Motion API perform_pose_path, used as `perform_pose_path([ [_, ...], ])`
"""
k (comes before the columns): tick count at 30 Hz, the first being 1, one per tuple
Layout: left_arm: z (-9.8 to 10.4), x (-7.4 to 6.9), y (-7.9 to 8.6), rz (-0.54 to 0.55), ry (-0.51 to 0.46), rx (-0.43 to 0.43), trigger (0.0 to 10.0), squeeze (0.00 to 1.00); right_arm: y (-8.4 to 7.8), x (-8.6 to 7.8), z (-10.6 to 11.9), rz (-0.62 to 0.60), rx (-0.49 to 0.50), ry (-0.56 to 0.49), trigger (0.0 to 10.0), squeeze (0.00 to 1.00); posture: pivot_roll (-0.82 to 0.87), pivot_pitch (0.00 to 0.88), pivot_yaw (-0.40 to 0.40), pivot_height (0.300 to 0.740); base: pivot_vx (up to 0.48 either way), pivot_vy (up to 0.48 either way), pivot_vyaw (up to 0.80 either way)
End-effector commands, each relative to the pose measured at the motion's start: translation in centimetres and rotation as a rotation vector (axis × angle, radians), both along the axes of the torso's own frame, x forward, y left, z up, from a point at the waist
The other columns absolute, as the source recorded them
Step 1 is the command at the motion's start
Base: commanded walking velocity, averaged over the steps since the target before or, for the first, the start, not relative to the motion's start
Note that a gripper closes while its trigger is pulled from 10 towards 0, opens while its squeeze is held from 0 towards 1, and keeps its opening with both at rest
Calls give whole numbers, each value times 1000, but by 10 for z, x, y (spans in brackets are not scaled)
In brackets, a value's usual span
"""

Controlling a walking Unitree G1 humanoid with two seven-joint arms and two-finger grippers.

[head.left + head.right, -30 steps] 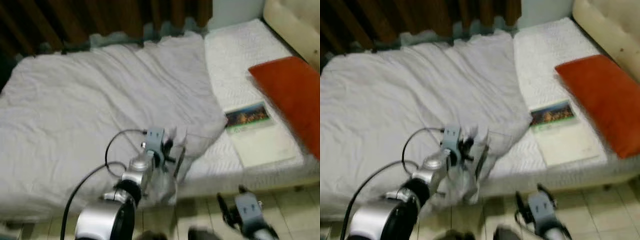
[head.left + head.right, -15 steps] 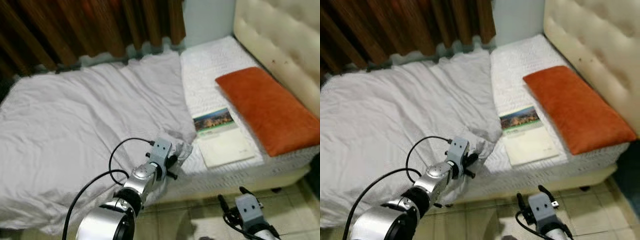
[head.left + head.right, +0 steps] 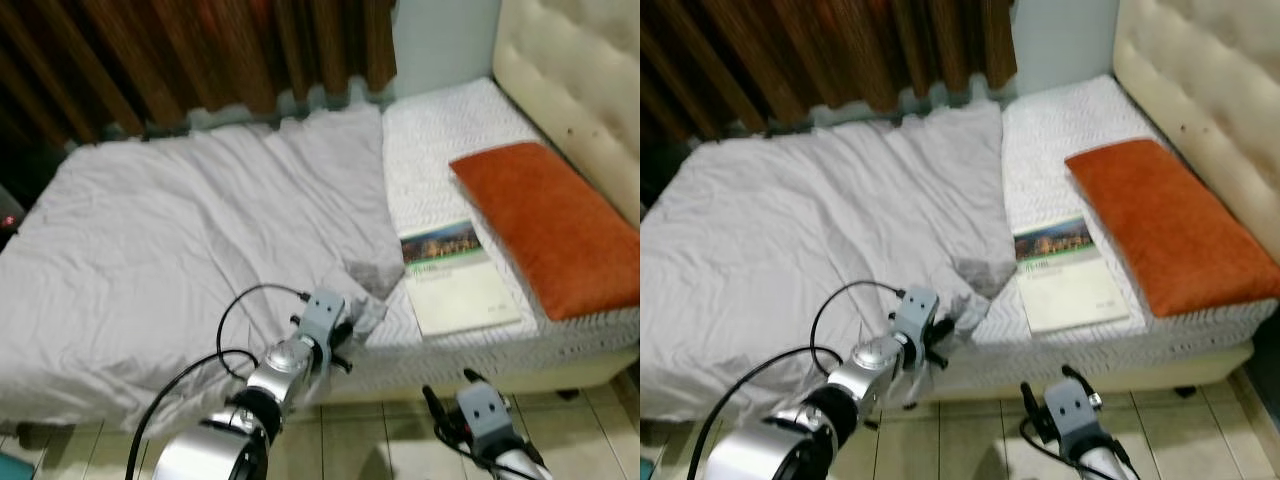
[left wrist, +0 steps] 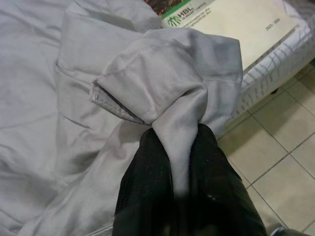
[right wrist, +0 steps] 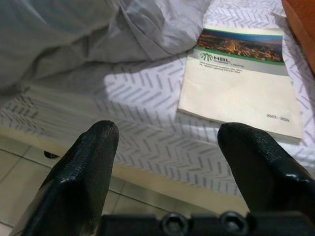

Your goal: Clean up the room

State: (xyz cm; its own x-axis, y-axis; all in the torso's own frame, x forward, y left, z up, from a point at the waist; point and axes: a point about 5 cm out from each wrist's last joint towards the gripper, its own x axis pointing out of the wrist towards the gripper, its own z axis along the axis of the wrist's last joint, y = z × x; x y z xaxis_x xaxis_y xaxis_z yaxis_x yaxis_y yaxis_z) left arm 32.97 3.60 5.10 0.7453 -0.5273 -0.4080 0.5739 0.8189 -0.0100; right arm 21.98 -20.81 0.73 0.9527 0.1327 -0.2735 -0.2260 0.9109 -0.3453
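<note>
A bed with a white patterned mattress is seen against a tufted cream headboard, with brown curtains hung behind it. Most of the mattress is covered by a rumpled pale grey duvet, whose near corner is bunched at the bed's front edge. An orange pillow is laid beside the headboard, and a booklet with a city photograph across its cover is set flat on the bare mattress between the pillow and the duvet's edge. Beige floor tiles are visible below the bed frame.

The left gripper is extended to the duvet's near corner, where a fold of the grey fabric is pinched tightly between its two black fingers, as shown in the left wrist view. The right gripper is held low over the tiles in front of the bed, its fingers spread wide apart with nothing between them, and is pointed towards the booklet.
</note>
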Motion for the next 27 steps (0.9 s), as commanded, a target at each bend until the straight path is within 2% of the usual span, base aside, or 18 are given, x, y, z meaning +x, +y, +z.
perform_pose_path([
  [1,-7,-15,-22,-58,10,-21,10000,0,7,-1,-4,27,11,15,10000,0,-296,117,170,740,0,-480,0],
  [5,-10,-17,-24,-51,35,-43,10000,0,7,-2,-4,32,10,18,10000,0,-299,111,168,740,0,-420,0],
  [17,-13,-21,-26,-70,19,8,10000,0,5,-2,-5,33,1,22,10000,0,-309,104,164,740,0,0,0],
  [22,-14,-23,-30,-75,13,15,10000,0,10,-4,5,86,8,-48,10000,0,-320,97,151,740,-358,0,0],
  [27,-11,-22,-34,-73,4,3,10000,0,10,-7,5,107,-9,-49,10000,0,-330,92,133,740,-379,0,0],
])
